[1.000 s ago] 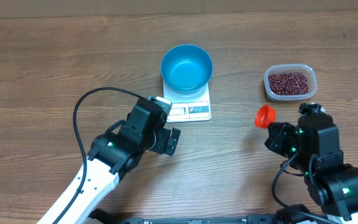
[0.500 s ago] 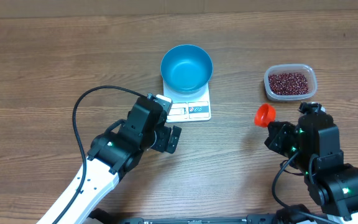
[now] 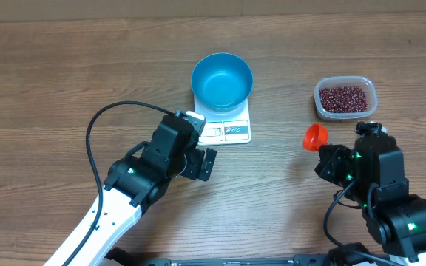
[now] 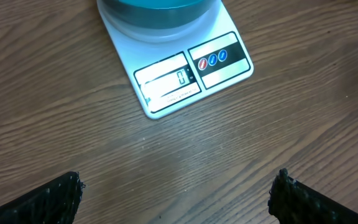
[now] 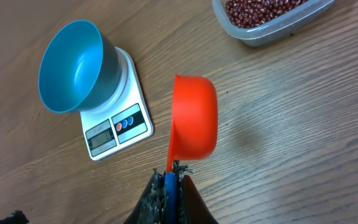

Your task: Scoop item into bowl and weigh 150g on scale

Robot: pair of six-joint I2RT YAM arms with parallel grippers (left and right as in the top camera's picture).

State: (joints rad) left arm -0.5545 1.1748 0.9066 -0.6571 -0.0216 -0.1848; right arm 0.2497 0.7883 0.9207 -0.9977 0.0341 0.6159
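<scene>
Nothing has been shifted since earlier. The left gripper (image 4: pixel 178 186) is spread wide by the near edge of the scale (image 4: pixel 166 84). The orange scoop (image 5: pixel 194 121) is clenched in the right gripper (image 5: pixel 169 180), short of the tub (image 5: pixel 267 36).

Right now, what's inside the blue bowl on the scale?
Nothing: the blue bowl shows a bare inside in the overhead and right wrist views. The beans lie in the clear tub. The bowl hides the top of the scale beneath it.
</scene>
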